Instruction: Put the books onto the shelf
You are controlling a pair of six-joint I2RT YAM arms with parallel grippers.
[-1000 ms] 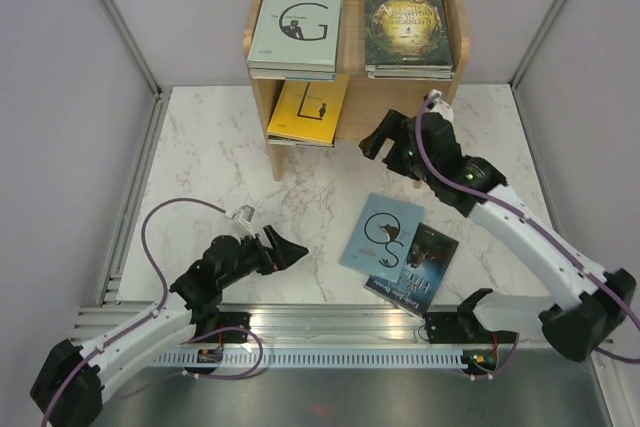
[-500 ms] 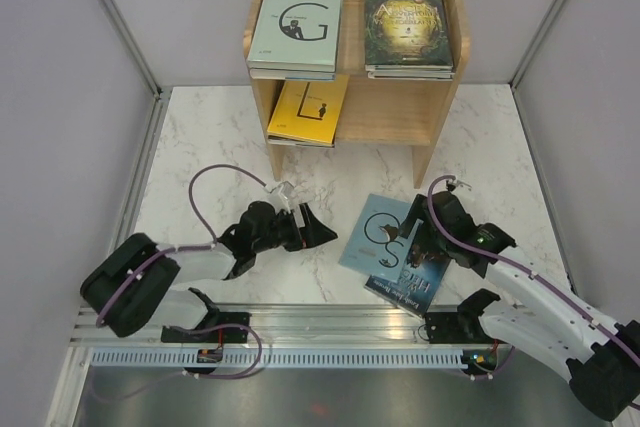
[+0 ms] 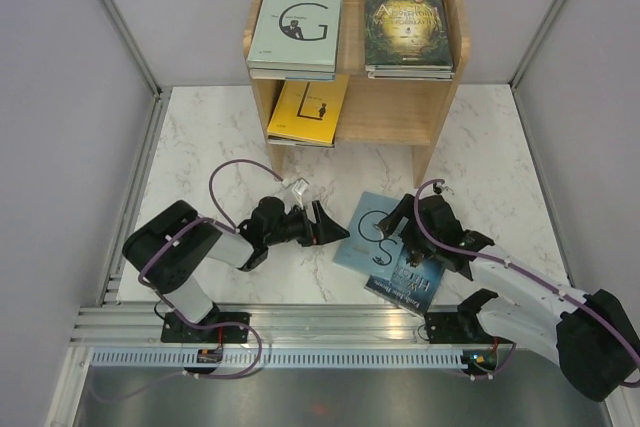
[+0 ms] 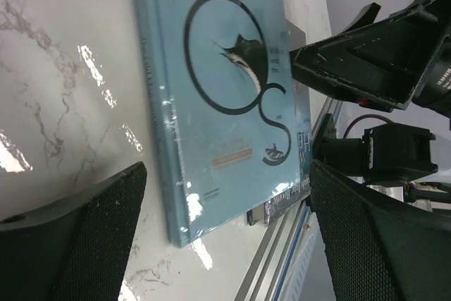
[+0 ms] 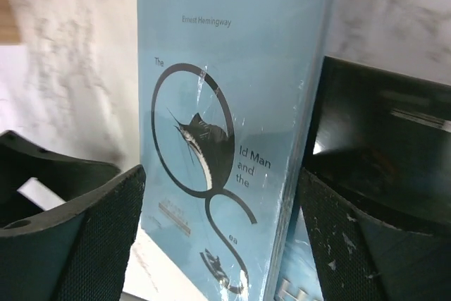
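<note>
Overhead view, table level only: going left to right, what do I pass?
left gripper → light blue book → right gripper. The dark book lies partly under the blue one and below the right gripper, so it is left out.

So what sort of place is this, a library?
Probably a robot test cell, not a library: plain partition walls box in a marble-patterned table, a left arm and right arm are mounted on a metal rail at its edge, and the small wooden shelf holds few books.
</note>
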